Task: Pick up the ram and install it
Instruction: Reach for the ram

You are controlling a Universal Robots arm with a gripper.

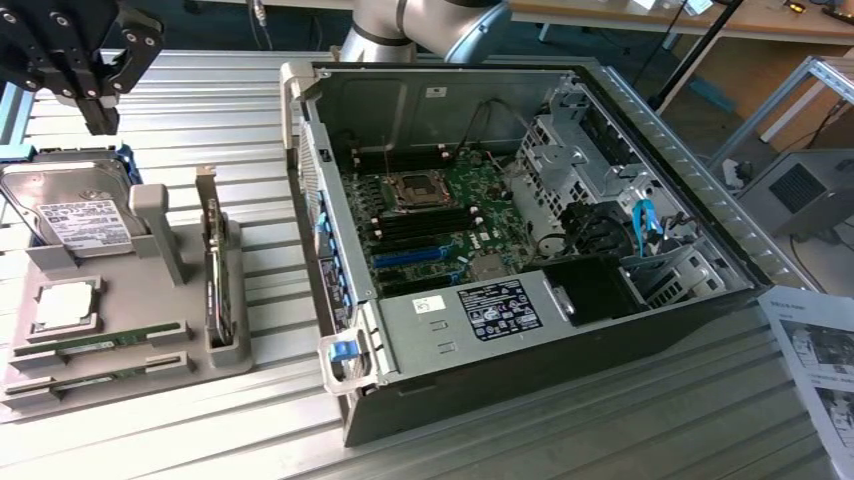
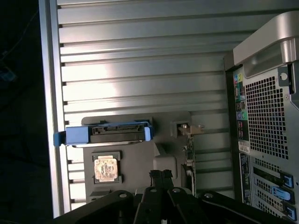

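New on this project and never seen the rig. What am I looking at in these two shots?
It's one robot arm with a black end effector, shut and holding nothing. One picture comes from a camera off the arm, overlooking the ribbed metal table. The other comes from a camera on the wrist, looking down past the end effector. On the table sit an open computer case and, at the exterior view's left, a grey tray. The tray carries a hard drive, a processor chip, an upright card, a green memory stick and a second stick. The end effector hangs over the tray's hard drive end.
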